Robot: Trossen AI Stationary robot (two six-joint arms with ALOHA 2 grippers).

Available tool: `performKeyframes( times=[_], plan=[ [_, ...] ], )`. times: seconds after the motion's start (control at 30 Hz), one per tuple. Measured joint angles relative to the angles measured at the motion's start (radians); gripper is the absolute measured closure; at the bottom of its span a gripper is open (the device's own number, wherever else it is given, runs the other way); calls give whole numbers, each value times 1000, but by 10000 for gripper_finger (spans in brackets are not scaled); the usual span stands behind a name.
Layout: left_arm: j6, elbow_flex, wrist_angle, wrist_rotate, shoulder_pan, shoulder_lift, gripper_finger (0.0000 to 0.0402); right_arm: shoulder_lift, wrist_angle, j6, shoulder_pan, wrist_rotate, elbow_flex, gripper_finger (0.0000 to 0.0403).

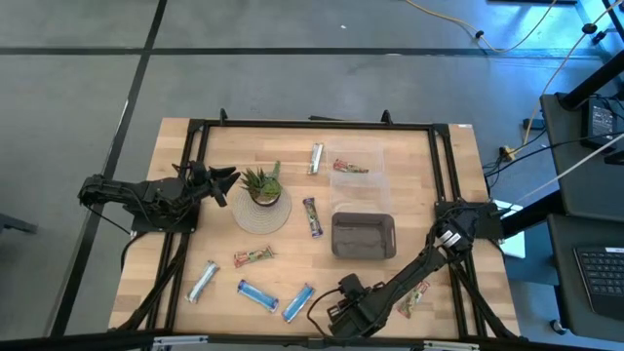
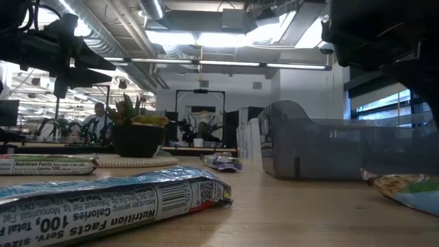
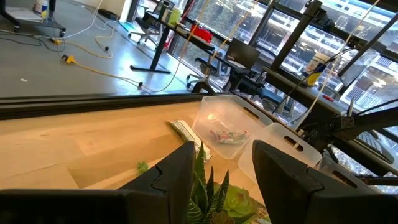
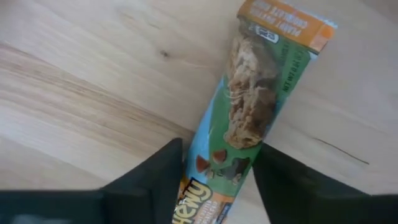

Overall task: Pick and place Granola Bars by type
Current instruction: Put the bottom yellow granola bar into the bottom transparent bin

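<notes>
Two fingers, right gripper (image 4: 214, 171): narrowed onto the green-and-orange wrapped granola bar (image 4: 249, 112), pads touching its sides.
Bar: runs toward 1 o'clock, flat on the pale wooden table (image 4: 81, 74).
Left gripper (image 3: 221, 171): parted, empty, beside the potted green plant (image 3: 217, 199).

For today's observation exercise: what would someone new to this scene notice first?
Probably the right gripper low over the table's near edge, its fingers either side of a green-wrapped granola bar. Next, the potted plant on its mat beside the left gripper, and blue bars scattered near the front.
</notes>
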Motion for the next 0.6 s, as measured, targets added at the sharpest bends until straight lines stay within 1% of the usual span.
performKeyframes(
  times=[0.17, 0.37, 0.53, 0.6],
  plan=[
    [0, 0, 0, 0, 0, 0, 245, 0, -2, 0, 0, -5, 0, 258],
    [0, 0, 0, 0, 0, 0, 245, 4, -22, -5, 1, -11, 17, 292],
    [0, 0, 0, 0, 0, 0, 245, 8, -69, -35, 3, -22, 90, 301],
    [0, 0, 0, 0, 0, 0, 245, 8, -109, -58, 3, -3, 140, 302]
  ],
)
